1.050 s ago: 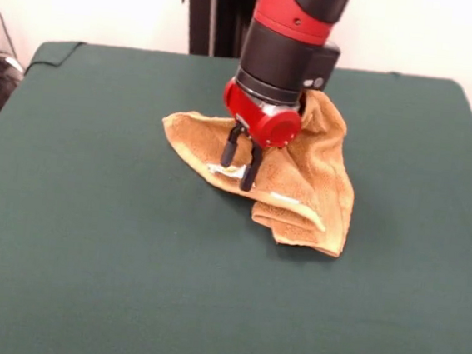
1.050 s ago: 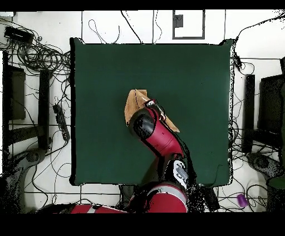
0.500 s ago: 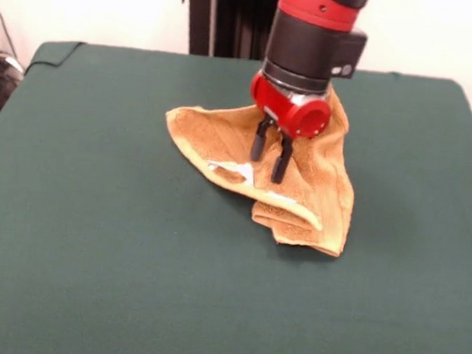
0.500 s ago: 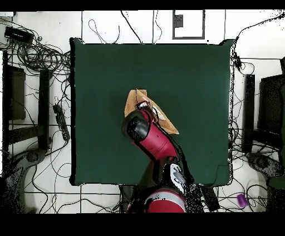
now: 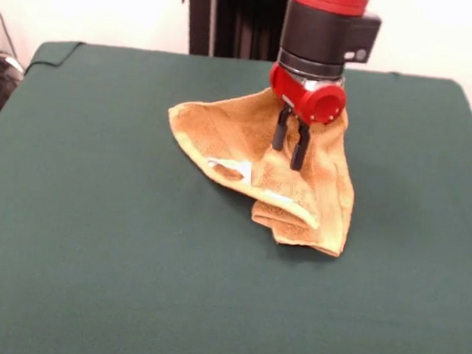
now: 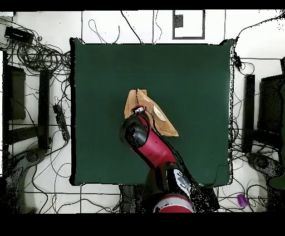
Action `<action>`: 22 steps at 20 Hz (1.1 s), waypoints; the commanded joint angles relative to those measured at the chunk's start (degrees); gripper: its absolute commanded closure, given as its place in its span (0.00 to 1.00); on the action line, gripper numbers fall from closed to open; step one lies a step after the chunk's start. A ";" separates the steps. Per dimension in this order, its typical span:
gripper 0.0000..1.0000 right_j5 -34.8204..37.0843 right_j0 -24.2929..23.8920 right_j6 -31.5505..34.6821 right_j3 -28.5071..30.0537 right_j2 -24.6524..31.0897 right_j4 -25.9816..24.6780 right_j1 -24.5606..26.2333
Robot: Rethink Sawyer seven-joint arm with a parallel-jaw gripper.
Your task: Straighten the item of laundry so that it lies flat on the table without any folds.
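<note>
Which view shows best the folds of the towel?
The front view: the towel lies crumpled, with a doubled edge near the camera. The overhead view shows only a flat tan shape, partly hidden by the arm.

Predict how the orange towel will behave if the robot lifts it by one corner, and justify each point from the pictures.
The towel would probably hang limp: it already lies crumpled in soft folds. It looks light, being thin terry cloth. Its doubled-over layers may unfold unevenly as the pincer pulls on it, dragging across the table rather than sliding cleanly.

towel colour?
Orange-tan, with a small white label; the towel shows best in the front view.
</note>
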 commanded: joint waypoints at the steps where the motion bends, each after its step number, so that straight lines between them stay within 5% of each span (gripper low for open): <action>1: 0.00 -3.69 -2.90 17.37 6.80 10.58 -3.44 0.58; 6: 0.00 -4.15 -5.33 17.39 7.55 12.51 -6.40 0.38; 13: 0.00 -1.74 -2.72 18.40 7.46 11.04 -4.66 -1.13; 22: 0.00 11.67 9.64 20.63 4.17 1.20 5.81 -5.79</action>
